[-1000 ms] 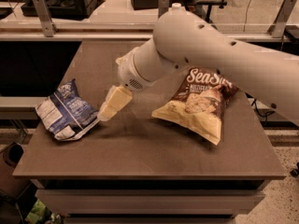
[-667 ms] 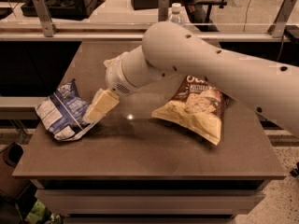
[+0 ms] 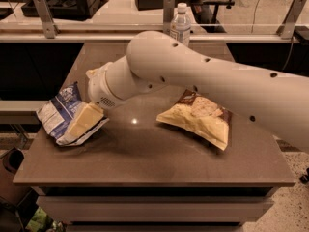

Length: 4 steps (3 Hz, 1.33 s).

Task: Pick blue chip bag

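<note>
The blue chip bag lies crinkled at the left edge of the brown table; it is blue with white patches. My gripper comes in from the right on the big white arm. Its cream finger lies over the right half of the bag but doesn't touch it yet. The part of the bag under the finger is hidden.
A larger yellow and brown chip bag lies right of the table's middle, under the arm. A clear water bottle stands at the back edge. Metal rails and desks stand behind the table. The table's left edge is close to the blue bag.
The arm has swung left and down. The gripper went from the table's middle to above the blue chip bag. The bags have not moved.
</note>
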Available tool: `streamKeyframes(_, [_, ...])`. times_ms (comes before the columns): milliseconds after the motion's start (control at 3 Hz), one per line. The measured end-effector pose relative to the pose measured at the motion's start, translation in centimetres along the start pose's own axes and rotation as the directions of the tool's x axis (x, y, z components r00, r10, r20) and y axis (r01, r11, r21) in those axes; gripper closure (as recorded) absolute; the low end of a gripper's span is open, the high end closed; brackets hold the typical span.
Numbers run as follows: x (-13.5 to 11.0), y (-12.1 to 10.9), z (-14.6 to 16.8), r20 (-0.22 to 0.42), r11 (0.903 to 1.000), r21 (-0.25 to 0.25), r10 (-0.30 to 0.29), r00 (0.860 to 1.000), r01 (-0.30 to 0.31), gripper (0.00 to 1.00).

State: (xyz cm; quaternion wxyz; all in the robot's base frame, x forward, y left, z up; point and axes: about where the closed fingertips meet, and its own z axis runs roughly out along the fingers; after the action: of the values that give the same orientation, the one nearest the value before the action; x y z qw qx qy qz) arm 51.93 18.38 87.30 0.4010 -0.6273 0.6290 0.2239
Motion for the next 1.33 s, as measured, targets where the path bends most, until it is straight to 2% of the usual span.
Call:
streamKeyframes(333, [-0.4,2.0,1.6,-0.010,0.9978,-0.067,-0.007,1.000,0.006,0.00])
streamKeyframes(667, [-0.1,2.9,3.2,-0.067,0.9943,-0.106,-0.017,0.998,0.009,0.00])
streamKeyframes(1000, [-0.2,3.3,4.8,-0.112,0.9912,-0.132,-0.028,0.993,0.014,0.17])
streamKeyframes(1333, [-0.4,3.5,4.8,-0.109,0.9909,-0.133,-0.032,0.994,0.018,0.41])
